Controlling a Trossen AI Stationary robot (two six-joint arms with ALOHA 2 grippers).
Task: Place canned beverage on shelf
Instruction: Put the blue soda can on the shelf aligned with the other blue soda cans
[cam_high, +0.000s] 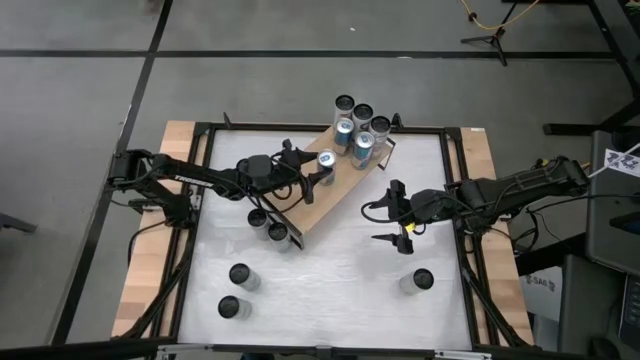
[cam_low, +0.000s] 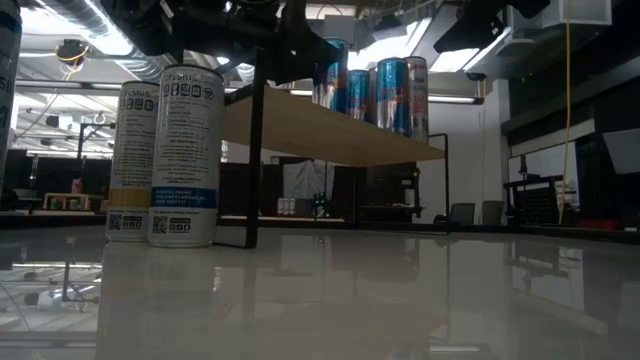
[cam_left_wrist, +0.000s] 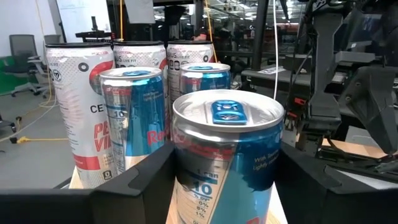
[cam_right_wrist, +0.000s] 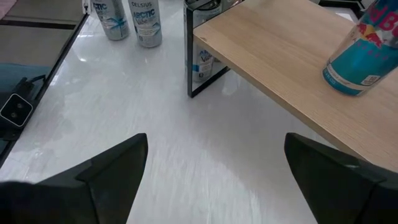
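My left pincer (cam_high: 318, 172) sits over the shelf (cam_high: 345, 195), its fingers (cam_left_wrist: 134, 186) flanking a blue-and-silver can (cam_left_wrist: 227, 155) that stands upright on the wooden board. They press on the can's sides. Just beyond this can, at the board's far end, a cluster of cans (cam_high: 360, 125) stands upright, blue ones and taller white ones together, so I judge a good part of the job done. My right pincer (cam_high: 397, 215) hangs spread wide and empty over the white desk (cam_high: 340, 270), beside the shelf. What is left: two cans (cam_high: 268, 224) by the shelf's near end, two more (cam_high: 234, 291) toward the desk's near left corner, and one (cam_high: 421, 281) near my right arm.
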